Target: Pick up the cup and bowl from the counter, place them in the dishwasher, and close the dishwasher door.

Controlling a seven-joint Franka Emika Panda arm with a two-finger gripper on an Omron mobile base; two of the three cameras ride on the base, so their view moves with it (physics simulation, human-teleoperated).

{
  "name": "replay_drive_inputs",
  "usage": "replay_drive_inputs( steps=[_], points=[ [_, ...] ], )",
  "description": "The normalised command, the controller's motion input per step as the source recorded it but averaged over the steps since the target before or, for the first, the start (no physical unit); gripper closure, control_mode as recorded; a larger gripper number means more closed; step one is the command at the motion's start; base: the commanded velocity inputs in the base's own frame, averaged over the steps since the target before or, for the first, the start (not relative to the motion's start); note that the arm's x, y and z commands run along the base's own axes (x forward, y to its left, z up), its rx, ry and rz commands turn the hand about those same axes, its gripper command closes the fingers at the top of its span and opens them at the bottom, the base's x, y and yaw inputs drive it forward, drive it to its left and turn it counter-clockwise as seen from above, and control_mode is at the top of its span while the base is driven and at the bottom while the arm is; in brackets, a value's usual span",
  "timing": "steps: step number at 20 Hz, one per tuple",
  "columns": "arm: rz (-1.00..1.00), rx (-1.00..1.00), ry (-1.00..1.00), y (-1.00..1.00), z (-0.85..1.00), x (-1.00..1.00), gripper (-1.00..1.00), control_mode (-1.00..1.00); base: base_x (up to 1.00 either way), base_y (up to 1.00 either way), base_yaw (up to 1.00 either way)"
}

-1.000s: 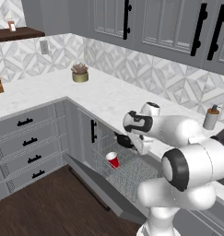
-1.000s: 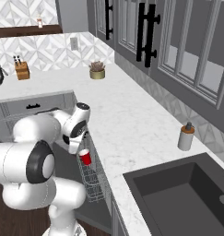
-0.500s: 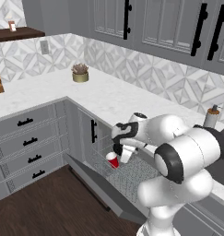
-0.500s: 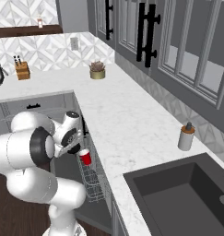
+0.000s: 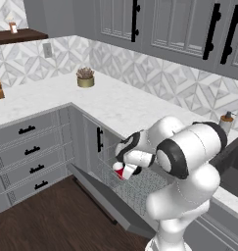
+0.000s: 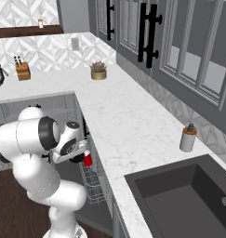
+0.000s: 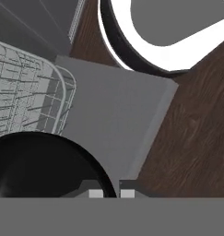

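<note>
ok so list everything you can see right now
cup: one, red, in the dishwasher rack
bowl: one, black, rim in the pincer
dishwasher door: one, grey, dropped open
counter: one, white marble, atop grey cabinets
potted plant: one, brownish, counter by the wall
soap dispenser: one, grey, counter near the sink
knife block: one, brown, far counter
pincer: one, dark tips, shut on the bowl

Red cup above grey wire rack
</note>
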Motion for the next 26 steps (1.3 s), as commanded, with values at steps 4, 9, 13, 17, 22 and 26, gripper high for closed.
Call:
replay_drive_inputs(
  steps=[4,9,13,17,22,26],
  points=[
    [-0.05,-0.04,-0.11,0.04,-0.51,0.43,1.00,-1.00,0.00,0.00,0.00],
    [-0.12,-0.09,-0.03,0.03,-0.53,0.34,1.00,-1.00,0.00,0.00,0.00],
    [-0.11,-0.10,0.01,0.00,-0.52,0.44,1.00,-1.00,0.00,0.00,0.00],
    [-0.07,-0.09,0.00,0.00,-0.47,0.54,1.00,-1.00,0.00,0.00,0.00],
    [0.00,-0.01,0.00,-0.09,-0.35,0.65,1.00,-1.00,0.00,0.00,0.00],
    [0.00,0.00,0.00,-0.22,-0.21,0.58,1.00,-1.00,0.00,0.00,0.00]
  ],
)
